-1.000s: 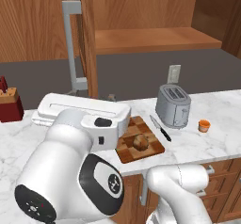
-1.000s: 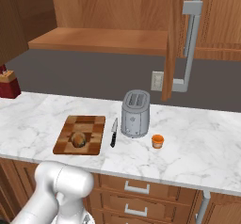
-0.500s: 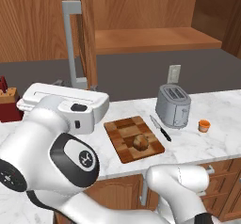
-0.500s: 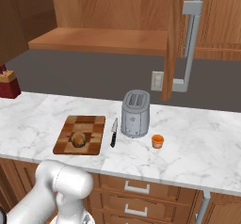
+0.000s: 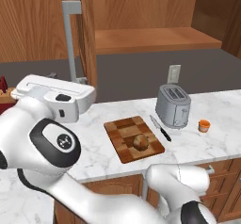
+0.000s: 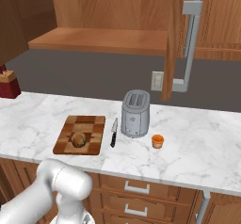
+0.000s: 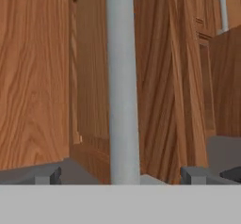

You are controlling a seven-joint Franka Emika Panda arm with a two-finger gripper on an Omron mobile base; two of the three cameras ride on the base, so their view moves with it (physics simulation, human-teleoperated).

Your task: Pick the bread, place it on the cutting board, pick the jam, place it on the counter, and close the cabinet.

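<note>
Over the last second the arm has been swung toward 9 o'clock in the left base view and brought up to the open cabinet (image 5: 87, 39) door, while nothing on the counter (image 5: 214, 103) has shifted. The bread (image 5: 140, 142) is seen lying on the board (image 5: 120, 129), and the jam (image 5: 204, 125) is set on the counter at 3 o'clock of the toaster (image 5: 173, 106), so only the closing appears to be left. In the hand view the end effector (image 7: 121, 176) is held wide open, empty, with the grey handle (image 7: 122, 77) standing upright between its fingertips (image 7: 47, 175); whether the bar is touched cannot be told. The door is seen edge-on, jutting out over the counter, with its handle on the side facing away from the shelf. The door's sweep toward 3 o'clock is judged to be free, since the toaster and knife (image 5: 160, 127) stand well below its lower edge. Room is tighter at 9 o'clock, where the neighbouring door lies close behind the handle.
</note>
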